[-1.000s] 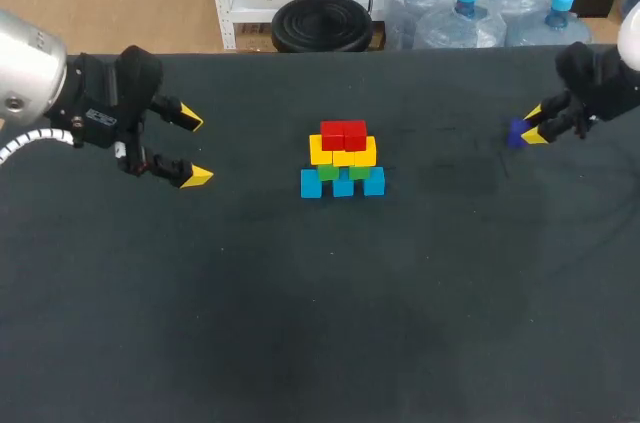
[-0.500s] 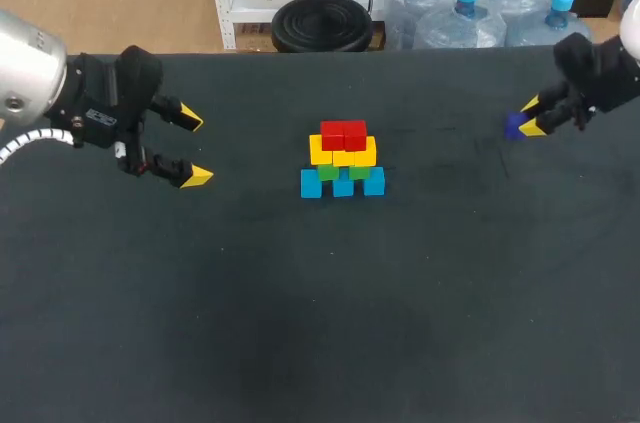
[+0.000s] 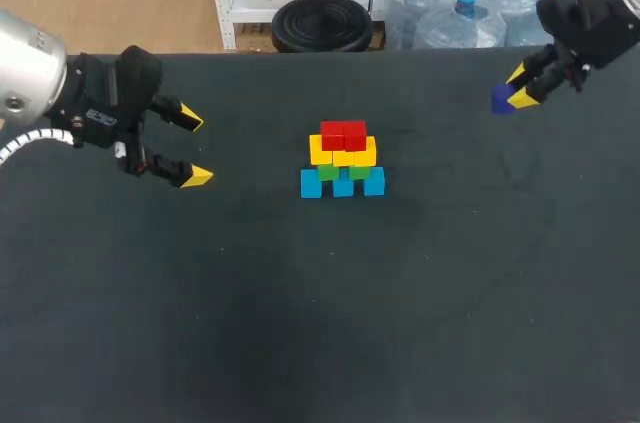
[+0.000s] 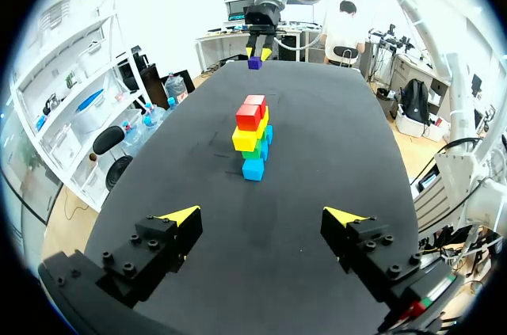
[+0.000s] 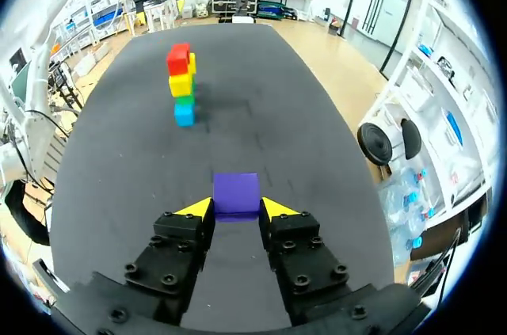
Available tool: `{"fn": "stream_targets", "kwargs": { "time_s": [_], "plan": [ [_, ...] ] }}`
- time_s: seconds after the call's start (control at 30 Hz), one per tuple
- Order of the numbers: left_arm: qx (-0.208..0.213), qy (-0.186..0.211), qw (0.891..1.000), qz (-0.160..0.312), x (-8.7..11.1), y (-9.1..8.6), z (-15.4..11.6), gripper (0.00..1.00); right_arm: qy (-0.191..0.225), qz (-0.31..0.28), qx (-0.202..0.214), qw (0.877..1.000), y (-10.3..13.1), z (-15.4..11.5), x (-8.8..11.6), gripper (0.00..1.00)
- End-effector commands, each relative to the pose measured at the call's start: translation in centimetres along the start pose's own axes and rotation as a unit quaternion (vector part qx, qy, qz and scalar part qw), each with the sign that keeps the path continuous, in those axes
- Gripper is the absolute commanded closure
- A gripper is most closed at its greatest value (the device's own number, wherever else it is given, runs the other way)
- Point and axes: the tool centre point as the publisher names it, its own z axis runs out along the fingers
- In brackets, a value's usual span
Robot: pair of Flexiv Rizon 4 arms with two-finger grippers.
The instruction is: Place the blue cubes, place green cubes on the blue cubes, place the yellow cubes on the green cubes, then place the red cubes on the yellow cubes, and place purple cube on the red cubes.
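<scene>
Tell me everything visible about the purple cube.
The purple cube is a plain block with flat, matte faces and crisp edges, no markings visible. It sits level between the yellow tips of the right end effector, which is shut on two opposite sides. It appears held above the table near its far right edge, well away from the stack. Nothing else touches it.

In the head view the right claw [image 3: 519,88] covers much of the small purple cube [image 3: 501,100], and its arm runs off the picture's corner. The green cubes [image 3: 328,172] show only partly beneath the yellow cubes [image 3: 343,152]. From the right wrist the cube stack [image 5: 181,81] stands end-on, its farther cubes hidden.
</scene>
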Motion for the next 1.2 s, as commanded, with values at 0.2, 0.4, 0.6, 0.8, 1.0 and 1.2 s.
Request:
{"fn": "stream_targets", "kwargs": {
  "time_s": [0.2,0.4,0.6,0.8,1.0,1.2],
  "plan": [
    [-0.001,-0.004,1.0,0.002,0.2,0.0,0.0,0.0,-0.009,-0.02,-0.006,1.0,2.3,-0.6,-4.9,1.0],
    [-0.001,-0.004,1.0,0.002,0.2,0.0,0.0,0.0,-0.028,-0.024,-0.022,0.999,3.6,0.2,-7.5,1.0],
    [-0.001,-0.004,1.0,0.002,0.2,0.0,0.0,0.0,-0.028,-0.028,-0.043,0.998,4.9,1.5,-9.3,1.0],
    [-0.001,-0.004,1.0,0.002,0.2,0.0,0.0,0.0,-0.028,-0.043,-0.052,0.997,6.5,2.3,-11.7,1.0],
    [-0.001,-0.004,1.0,0.002,0.2,0.0,0.0,0.0,-0.028,-0.058,-0.059,0.996,7.5,3.1,-13.8,1.0],
    [-0.001,-0.004,1.0,0.002,0.2,0.0,0.0,0.0,-0.03,-0.06,-0.063,0.996,8.1,4.6,-15.2,1.0]
  ]
}}
